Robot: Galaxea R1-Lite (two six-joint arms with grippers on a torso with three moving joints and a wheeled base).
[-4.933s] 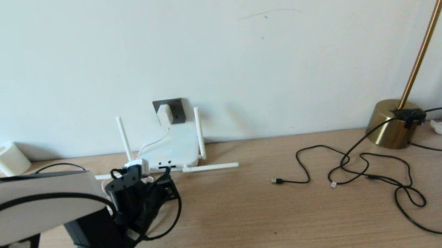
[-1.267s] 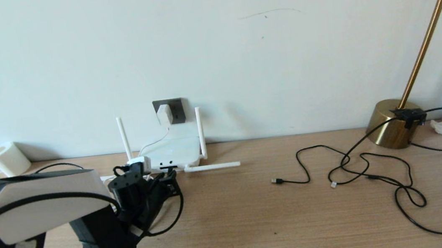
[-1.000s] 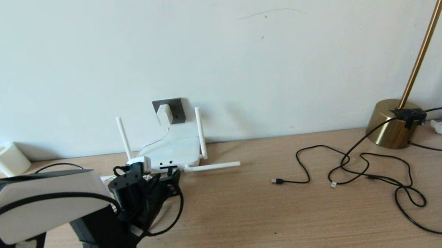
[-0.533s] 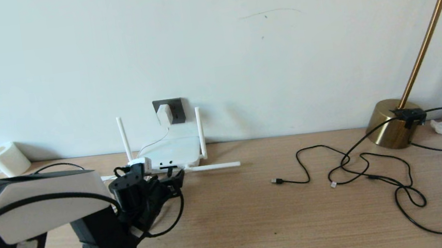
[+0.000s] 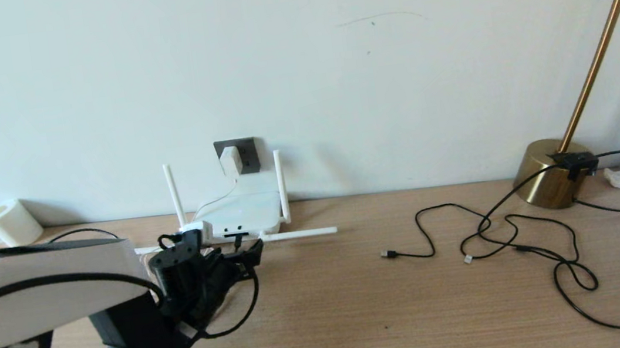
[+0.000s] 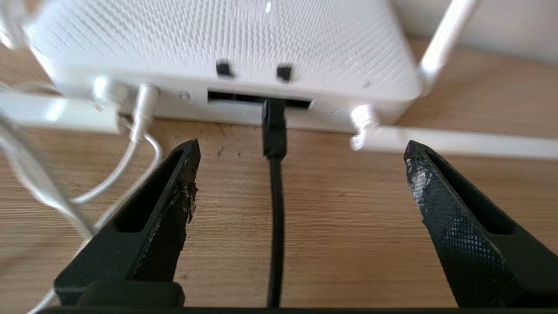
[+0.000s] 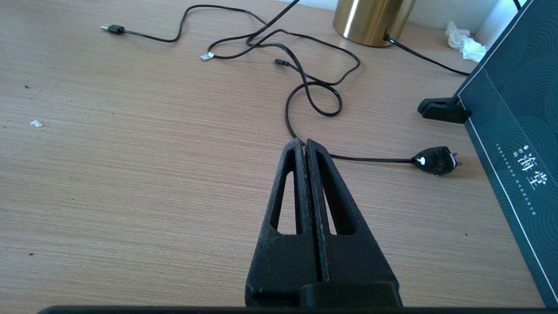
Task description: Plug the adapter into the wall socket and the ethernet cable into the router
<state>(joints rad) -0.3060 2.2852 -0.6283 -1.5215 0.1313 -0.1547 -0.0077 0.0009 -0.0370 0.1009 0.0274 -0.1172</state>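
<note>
Adapter (image 5: 229, 160) — small white rounded block, seated in the left side of the wall socket (image 5: 245, 153), thin white cord drooping down toward the white box below. Wall socket a dark grey square plate, set low on the pale wall just above the tabletop (image 5: 362, 309). Router (image 5: 244, 213) a flat white box with perforated top, lying flat against the wall directly beneath the socket; two thin antennas upright at its rear corners, two more laid flat along the tabletop. Ethernet cable (image 6: 274, 192) — thick and black, plug pushed into the dark port slot on the router's front edge, cord running straight back across the wood.
</note>
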